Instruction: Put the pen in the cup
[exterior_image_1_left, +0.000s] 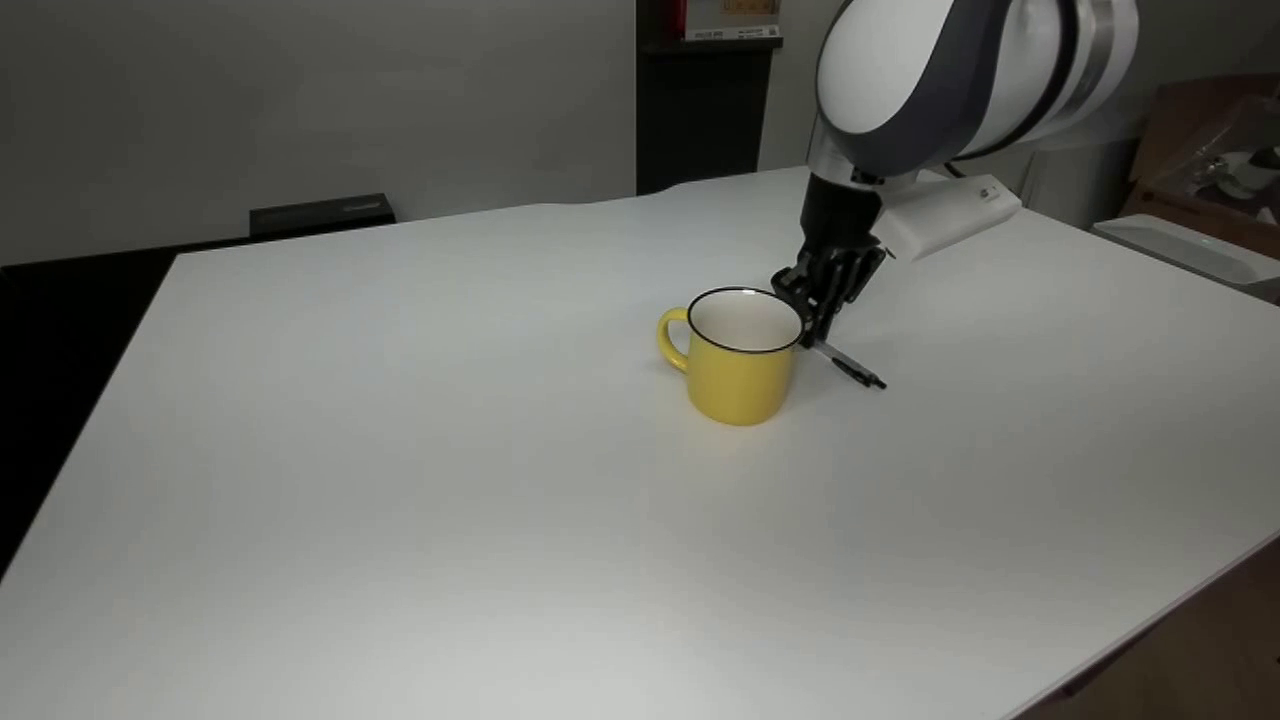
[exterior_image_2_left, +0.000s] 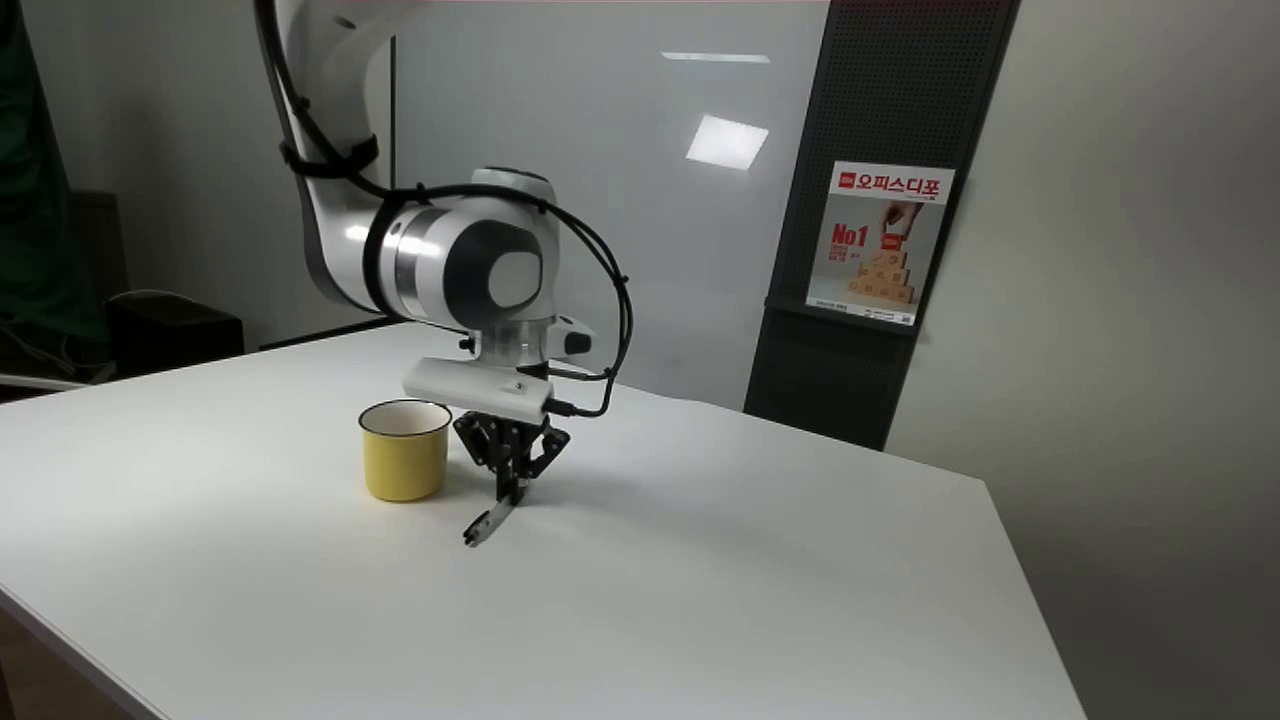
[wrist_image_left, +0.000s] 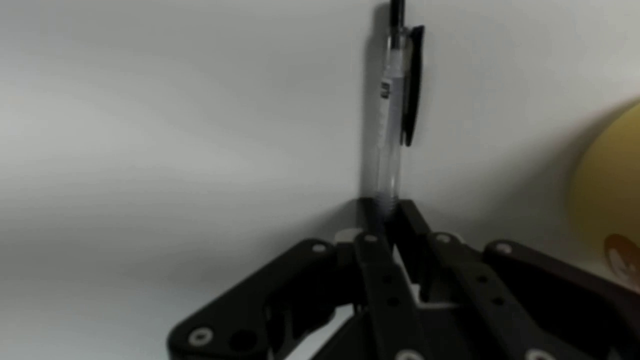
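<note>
The pen, clear-barrelled with a black clip and black end, shows in both exterior views (exterior_image_1_left: 850, 367) (exterior_image_2_left: 489, 522) and in the wrist view (wrist_image_left: 392, 112). It lies at or close to the table surface. My gripper (exterior_image_1_left: 814, 338) (exterior_image_2_left: 511, 493) (wrist_image_left: 387, 207) points down and is shut on the pen; its fingertips close on both sides of the barrel. The pen's lower end is hidden between the fingers. The yellow cup (exterior_image_1_left: 740, 388) (exterior_image_2_left: 404, 467) stands upright close beside the gripper, dark-rimmed and white inside. Its side shows at the right edge of the wrist view (wrist_image_left: 612, 185).
The white table (exterior_image_1_left: 400, 450) (exterior_image_2_left: 750, 600) bears the cup and pen. The cup's handle (exterior_image_1_left: 668, 340) points away from the gripper. A whiteboard (exterior_image_2_left: 640, 250) and a dark panel with a poster (exterior_image_2_left: 880, 245) stand behind the table. A dark box (exterior_image_1_left: 322, 215) is beyond the far edge.
</note>
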